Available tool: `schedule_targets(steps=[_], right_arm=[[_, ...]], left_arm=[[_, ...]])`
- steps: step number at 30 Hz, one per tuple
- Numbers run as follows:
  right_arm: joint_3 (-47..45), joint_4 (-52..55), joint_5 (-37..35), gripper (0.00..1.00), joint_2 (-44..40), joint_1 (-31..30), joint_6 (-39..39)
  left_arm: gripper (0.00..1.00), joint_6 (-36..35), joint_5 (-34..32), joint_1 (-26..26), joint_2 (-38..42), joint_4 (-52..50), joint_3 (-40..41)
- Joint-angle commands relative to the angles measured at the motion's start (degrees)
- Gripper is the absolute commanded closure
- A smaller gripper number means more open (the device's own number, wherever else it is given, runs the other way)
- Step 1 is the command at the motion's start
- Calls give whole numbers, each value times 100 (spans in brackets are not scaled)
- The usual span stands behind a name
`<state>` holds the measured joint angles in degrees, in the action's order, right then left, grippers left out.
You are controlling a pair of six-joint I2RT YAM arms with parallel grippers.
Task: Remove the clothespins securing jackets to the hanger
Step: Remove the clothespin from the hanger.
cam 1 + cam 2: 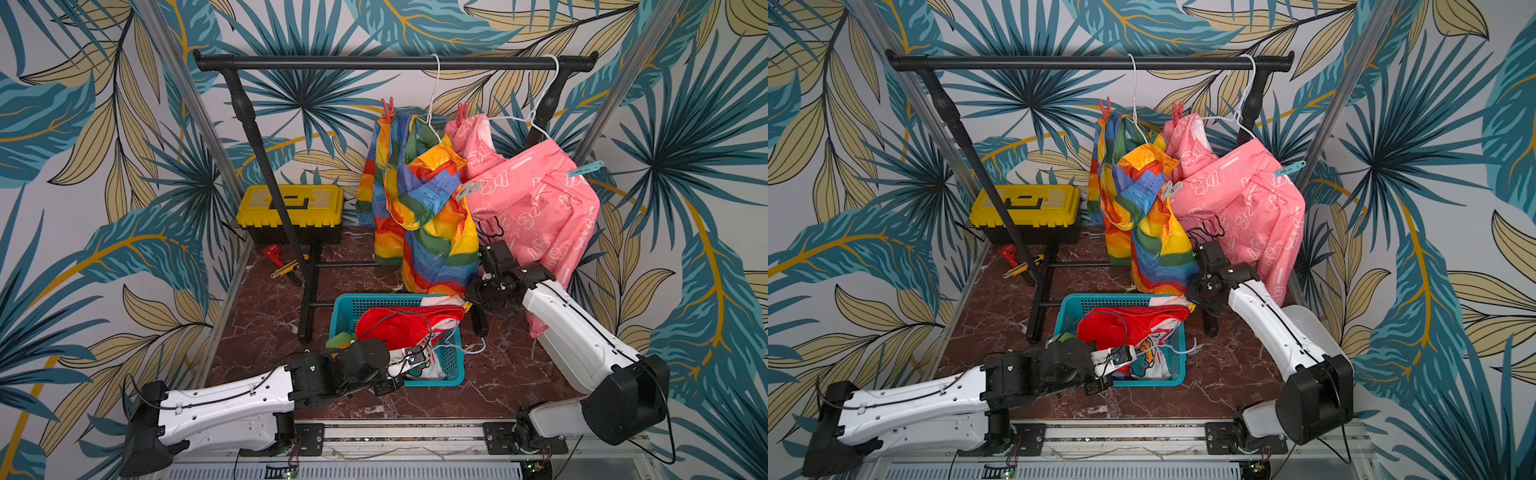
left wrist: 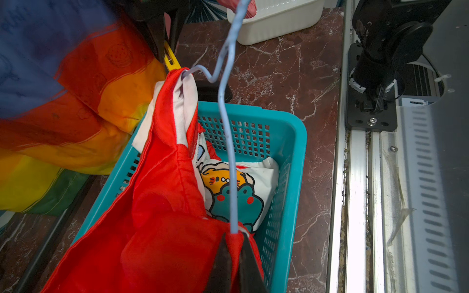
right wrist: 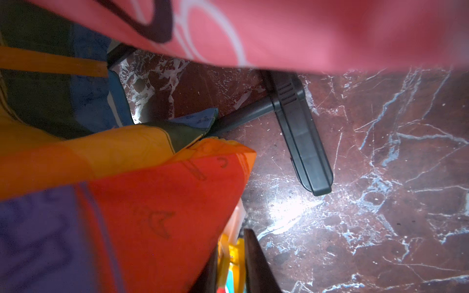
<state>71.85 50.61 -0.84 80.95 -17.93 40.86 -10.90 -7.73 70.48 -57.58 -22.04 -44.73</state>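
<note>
My left gripper (image 2: 234, 238) sits at the near edge of the teal basket (image 1: 455, 376). It is clenched on a fold of the red jacket (image 2: 157, 203), right where the end of a pale blue wire hanger (image 2: 225, 126) enters the cloth. That jacket lies heaped in the basket and spills over its far right corner, with white cartoon-print cloth (image 2: 243, 182) showing beneath it.

At the basket's far right corner my right gripper (image 3: 231, 241) points down. Its fingers (image 3: 253, 253) are closing around the yellow clothespin (image 3: 232, 256).

Just beyond the basket's far rim hangs the rainbow jacket (image 1: 432, 232), and beyond the right corner hangs the pink jacket (image 1: 536, 199). A pale grey clothespin (image 1: 468, 190) sits where the two meet. Farther back and higher are the left red-pink clothespin (image 1: 387, 109) on the rainbow jacket and the right red-pink clothespin (image 1: 462, 111) on the pink one. The light blue clothespin (image 1: 585, 169) lies farthest right of the basket. Both jackets hang from the black rail (image 1: 374, 64), the farthest thing behind the basket.
</note>
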Motion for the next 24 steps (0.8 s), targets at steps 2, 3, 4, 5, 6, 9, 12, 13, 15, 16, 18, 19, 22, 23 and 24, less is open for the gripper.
schedule_targets(steps=[2,3,4,5,6,9,12,13,15,16,18,19,22,23,24], right_arm=[[-150,88,-80,90,-186,9,17],[-144,112,-116,93,-222,14,3],[-130,132,-158,96,-251,9,-1],[-120,151,-224,98,-293,9,-15],[-124,151,-262,100,-344,9,-39],[-111,154,-386,100,-439,9,-102],[13,337,-676,100,-597,26,-101],[55,384,-718,100,-684,40,-102],[92,457,-788,100,-971,58,-99],[97,512,-830,100,-1110,71,-79],[87,730,-998,100,-1499,125,-11],[68,830,-1094,100,-1690,152,35],[-129,899,-1228,100,-2376,236,22],[-131,1037,-1363,100,-2500,278,19],[-146,1204,-1502,100,-2554,327,18]], left_arm=[[100,91,-13,19,-14,176,-141],[100,105,-24,21,-7,174,-141],[100,117,-46,16,1,179,-134],[100,135,-74,19,16,181,-125],[100,153,-105,19,37,174,-115],[100,197,-131,14,106,179,-106],[100,252,-183,9,157,175,-64],[100,277,-216,9,183,174,-31],[100,335,-320,14,241,171,16],[100,357,-375,2,271,166,26],[100,425,-466,-6,352,174,26],[100,454,-472,-39,390,181,34],[100,549,-406,-207,450,181,61],[100,565,-390,-258,429,172,61],[100,575,-375,-280,408,161,48]])
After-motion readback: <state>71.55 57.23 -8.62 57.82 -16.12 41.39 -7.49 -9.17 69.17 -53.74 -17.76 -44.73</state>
